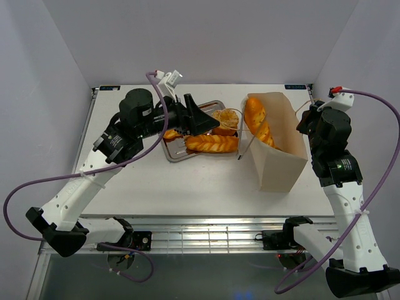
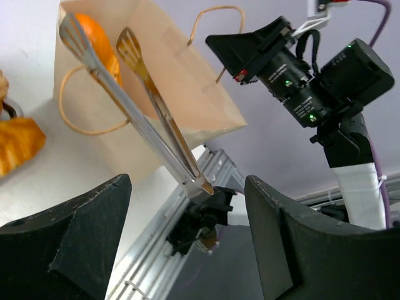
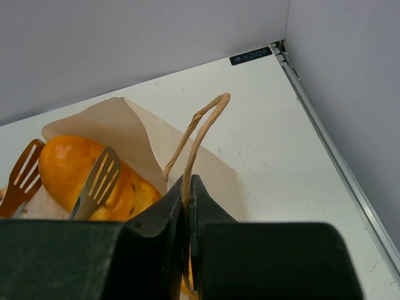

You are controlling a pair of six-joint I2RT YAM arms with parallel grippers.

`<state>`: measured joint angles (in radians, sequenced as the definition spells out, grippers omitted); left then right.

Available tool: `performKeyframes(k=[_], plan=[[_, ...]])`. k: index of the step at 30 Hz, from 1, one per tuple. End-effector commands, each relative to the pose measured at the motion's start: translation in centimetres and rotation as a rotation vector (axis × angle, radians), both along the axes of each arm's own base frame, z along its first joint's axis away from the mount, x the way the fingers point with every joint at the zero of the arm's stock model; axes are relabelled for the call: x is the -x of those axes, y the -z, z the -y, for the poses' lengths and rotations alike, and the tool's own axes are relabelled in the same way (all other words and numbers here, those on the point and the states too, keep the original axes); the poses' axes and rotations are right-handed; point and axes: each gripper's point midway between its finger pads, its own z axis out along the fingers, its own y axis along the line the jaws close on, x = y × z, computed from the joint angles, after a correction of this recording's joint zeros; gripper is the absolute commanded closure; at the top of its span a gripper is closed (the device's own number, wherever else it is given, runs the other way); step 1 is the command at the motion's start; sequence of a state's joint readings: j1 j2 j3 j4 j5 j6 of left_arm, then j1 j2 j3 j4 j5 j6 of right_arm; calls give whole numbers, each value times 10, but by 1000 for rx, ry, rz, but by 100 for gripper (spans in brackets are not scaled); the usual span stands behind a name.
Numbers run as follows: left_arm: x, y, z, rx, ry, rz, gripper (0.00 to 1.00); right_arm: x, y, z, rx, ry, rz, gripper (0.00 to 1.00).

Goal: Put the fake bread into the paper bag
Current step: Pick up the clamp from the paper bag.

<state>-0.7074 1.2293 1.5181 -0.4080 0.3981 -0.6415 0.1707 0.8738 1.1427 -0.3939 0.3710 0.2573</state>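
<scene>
Cream paper bag [image 1: 281, 159] at 3 o'clock of tray [image 1: 178, 157], baguette [image 1: 257, 120] already in its mouth along 9 o'clock side, tongs [image 2: 156, 119] leaning there, seemingly loose. Right gripper [image 3: 186, 187] pinched shut on string handle [image 3: 200, 125]: hold it so, mouth open. Left gripper [image 1: 205, 117] over tray, jaws wide apart, empty: lower astride twisted loaf [image 1: 212, 144] at tray's 5 o'clock, close across short axis, lift clear, avoid tongs.

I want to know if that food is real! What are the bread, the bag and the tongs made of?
The bread looks like plastic, probably: too glossy and evenly orange for real crust. The bag looks like matte cream paper, with creased walls and a twisted-cord handle. The tongs look like shiny metal, mirroring the bag's colour.
</scene>
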Motion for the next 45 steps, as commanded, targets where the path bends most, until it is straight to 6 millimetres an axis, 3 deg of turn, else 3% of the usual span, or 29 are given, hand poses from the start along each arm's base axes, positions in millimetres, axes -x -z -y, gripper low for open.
performKeyframes(k=[1,7,13,36,45], plan=[[8,18,-2,11,-23,-181,16,4,-25,-1,-13,-6,79,92],[16,50,11,33,41,-333,16,6,-29,-2,-26,-15,97,92],[16,65,24,65,86,-425,16,6,-29,-3,-32,-19,100,92],[25,84,85,73,271,-523,17,6,-28,-1,-30,-9,103,92],[25,87,97,78,286,-538,22,7,-29,0,-24,-2,104,92]])
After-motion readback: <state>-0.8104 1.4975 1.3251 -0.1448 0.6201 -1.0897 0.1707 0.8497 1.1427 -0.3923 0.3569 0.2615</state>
